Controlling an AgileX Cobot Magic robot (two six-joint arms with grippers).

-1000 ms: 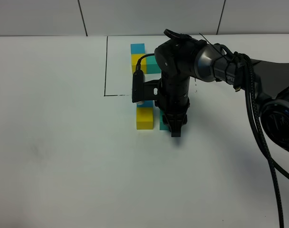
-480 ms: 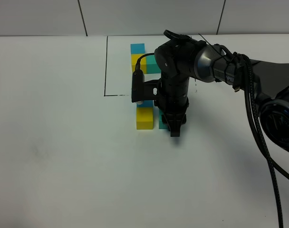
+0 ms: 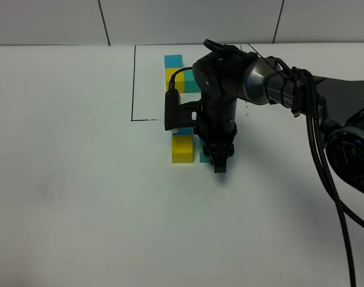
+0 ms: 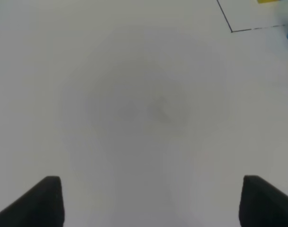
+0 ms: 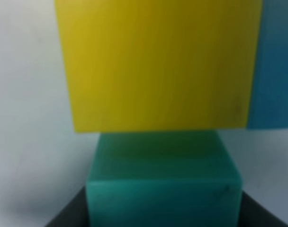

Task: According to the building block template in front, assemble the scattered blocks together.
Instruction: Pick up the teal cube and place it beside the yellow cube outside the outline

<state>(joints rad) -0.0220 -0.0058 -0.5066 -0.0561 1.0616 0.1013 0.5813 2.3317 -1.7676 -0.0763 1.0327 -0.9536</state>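
Teal-green is the colour of the block (image 5: pixel 163 182) that the right pincer (image 3: pixel 218 160) is squeezing tight. Its two dark fingers sit on each side of the block in the right wrist view. From high up, only a thin strip of this teal-green block (image 3: pixel 203 156) peeks out beside the black arm.

I think the step in hand is pushing the teal-green block up against the yellow block (image 3: pixel 182 148). In the right wrist view the yellow block (image 5: pixel 158 64) looks close to the teal-green one, but a narrow gap still parts them. The blue block (image 5: pixel 274 71) sits snug against the yellow block. From high up, the blue block (image 3: pixel 183 130) lies just past the yellow one, toward the template, partly hidden by the arm.

So the three loose blocks almost make the bent shape. The next move, I think, calls for closing the gap, then letting go gently and lifting straight up, so the blocks do not slide apart. I cannot tell if the edges line up just right, because the arm hides much of the teal-green block.

Past the yellow block lies the building block template (image 3: pixel 134 84), a thin black line on the white bench (image 3: pixel 68 179) with its own blue, yellow and teal-green trio inside.

The left pincer (image 4: pixel 151 201) is spread wide and holds nothing. It hangs over bare bench, well apart from the yellow block.
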